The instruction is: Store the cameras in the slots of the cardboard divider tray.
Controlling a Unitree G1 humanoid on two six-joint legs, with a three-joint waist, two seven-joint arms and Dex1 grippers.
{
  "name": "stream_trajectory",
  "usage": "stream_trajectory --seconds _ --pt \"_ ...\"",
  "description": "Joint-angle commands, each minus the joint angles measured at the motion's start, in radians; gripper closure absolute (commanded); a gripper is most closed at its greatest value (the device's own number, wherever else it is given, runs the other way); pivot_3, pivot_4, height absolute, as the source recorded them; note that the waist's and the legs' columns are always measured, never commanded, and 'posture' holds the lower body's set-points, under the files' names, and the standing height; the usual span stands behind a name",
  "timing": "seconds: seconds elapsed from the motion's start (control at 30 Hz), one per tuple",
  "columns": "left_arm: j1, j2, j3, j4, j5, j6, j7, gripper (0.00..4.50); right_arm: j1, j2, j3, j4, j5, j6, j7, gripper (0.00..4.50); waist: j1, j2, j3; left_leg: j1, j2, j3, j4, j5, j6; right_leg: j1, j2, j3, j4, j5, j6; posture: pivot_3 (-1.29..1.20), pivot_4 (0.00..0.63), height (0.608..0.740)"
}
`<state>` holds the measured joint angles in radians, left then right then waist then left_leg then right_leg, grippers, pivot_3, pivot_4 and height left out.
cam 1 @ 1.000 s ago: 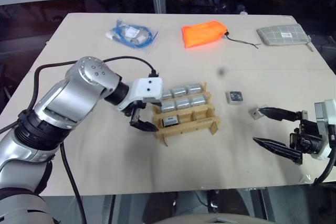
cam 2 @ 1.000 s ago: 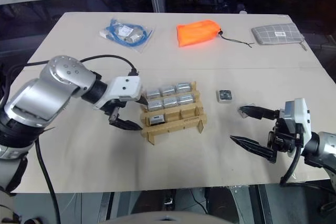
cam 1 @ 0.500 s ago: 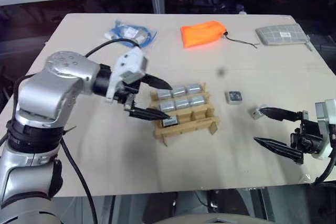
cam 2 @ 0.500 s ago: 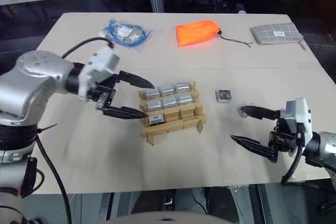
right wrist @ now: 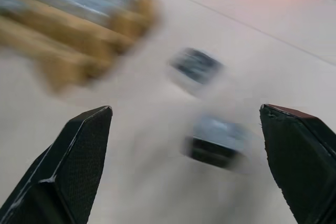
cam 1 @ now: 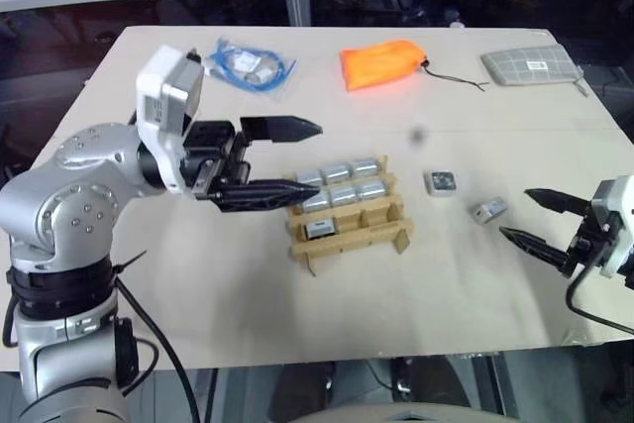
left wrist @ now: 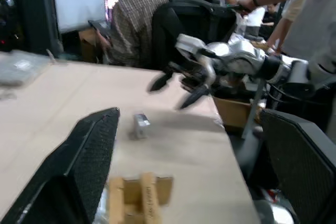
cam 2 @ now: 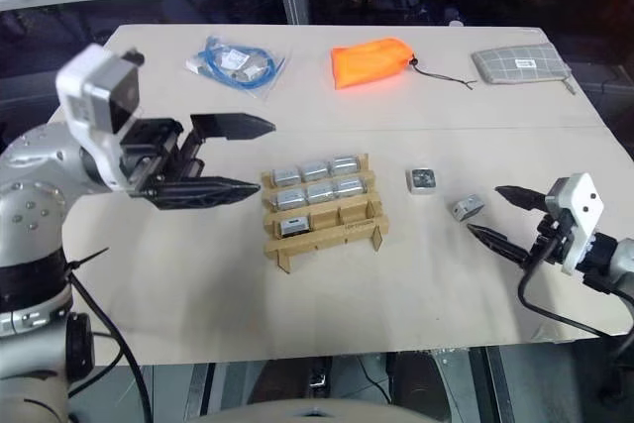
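My right gripper (cam 2: 507,216) sits nearest me at the right edge of the table (cam 2: 327,284), fingers spread wide with nothing between them, pointing in toward the table's middle. Just beyond its tips lies a loose camera (cam 2: 464,208), a small silver-grey block resting at a skew, its long axis running diagonally relative to the table edge. In the right wrist view that same block sits between the two fingers' lines but ahead of them, not touched. A little further out from the gripper, toward the tray, a second loose camera (cam 2: 423,179) lies flat with its dark square face turned up.

My left gripper (cam 1: 294,159) is raised above the table, fingers wide apart and holding nothing, aimed level across toward my right. Its lower finger (cam 1: 260,192) reaches to well above the far-left corner of the cardboard divider tray (cam 2: 342,234), which sits directly ahead of its tips. The tray's long axis runs left to right with a slight tilt. Its two far rows are filled with cameras (cam 2: 316,180), and a seventh camera sits in the left slot of the near row.

Furthest off from both grippers, along the table's far side, I see a blue cable bag (cam 1: 248,63), an orange drawstring bag (cam 2: 371,59) and a grey checked pouch (cam 2: 522,63).
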<state>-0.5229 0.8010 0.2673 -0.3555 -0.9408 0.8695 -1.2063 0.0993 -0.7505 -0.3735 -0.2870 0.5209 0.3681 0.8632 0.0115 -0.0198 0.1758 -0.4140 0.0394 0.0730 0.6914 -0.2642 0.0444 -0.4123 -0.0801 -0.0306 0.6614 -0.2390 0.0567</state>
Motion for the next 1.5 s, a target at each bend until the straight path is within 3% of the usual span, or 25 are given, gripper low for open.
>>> stream_trajectory --seconds 0.03,0.17,0.43,0.93,1.1,1.3,1.5 --pt "0.037 0.041 0.048 -0.053 -0.013 -0.019 0.036 0.1 0.004 0.05 0.028 -0.042 -0.055 0.011 -0.116 0.0 0.0 0.0 0.0 0.0 0.0 0.0 0.0 0.0 0.0 0.0 0.0 0.0 0.0 0.0 0.0 0.0 0.15 0.74" --pt "0.103 0.085 0.095 -0.08 -0.055 -0.003 0.047 0.1 0.02 0.142 0.043 -0.125 -0.02 0.074 -0.219 0.0 0.0 0.0 0.0 0.0 0.0 0.0 0.0 0.0 0.0 0.0 0.0 0.0 0.0 0.0 0.0 0.0 0.15 0.74" --pt "0.138 0.122 0.111 -0.105 -0.106 -0.003 0.084 0.1 0.007 0.226 0.073 -0.113 -0.054 0.082 -0.316 0.0 0.001 0.0 0.0 0.0 0.0 0.0 0.0 0.0 0.0 0.0 -0.001 0.0 0.0 0.0 0.0 0.0 0.15 0.74" --pt "0.155 0.16 0.11 -0.133 -0.167 0.008 0.143 0.1 -0.039 0.242 0.119 -0.004 -0.108 0.03 -0.307 0.0 0.0 0.0 0.0 0.0 0.0 0.0 -0.001 0.0 0.0 0.0 0.0 0.0 -0.001 0.0 0.0 0.0 0.15 0.74" --pt "0.164 0.171 0.11 -0.136 -0.175 0.005 0.16 0.1 -0.007 0.156 0.083 -0.02 -0.074 0.039 -0.195 0.0 0.001 0.001 0.0 0.0 0.0 0.0 -0.001 0.0 0.0 0.0 0.0 0.0 -0.001 0.0 0.0 0.0 0.15 0.74" --pt "0.189 0.171 0.116 -0.155 -0.188 0.002 0.172 0.1 0.003 -0.044 0.045 0.099 -0.059 -0.072 0.086 0.0 0.001 0.001 0.0 0.0 0.0 0.001 -0.001 -0.001 0.002 0.0 0.0 0.0 -0.001 0.0 0.0 0.0 0.15 0.74" --pt "0.229 0.179 0.14 -0.181 -0.205 0.003 0.181 0.1 -0.2 -0.205 0.129 0.442 -0.131 -0.312 0.402 0.0 -0.006 0.001 0.0 0.001 0.0 0.001 -0.001 -0.001 0.003 0.0 0.0 0.001 -0.001 0.0 0.0 0.0 0.15 0.74"
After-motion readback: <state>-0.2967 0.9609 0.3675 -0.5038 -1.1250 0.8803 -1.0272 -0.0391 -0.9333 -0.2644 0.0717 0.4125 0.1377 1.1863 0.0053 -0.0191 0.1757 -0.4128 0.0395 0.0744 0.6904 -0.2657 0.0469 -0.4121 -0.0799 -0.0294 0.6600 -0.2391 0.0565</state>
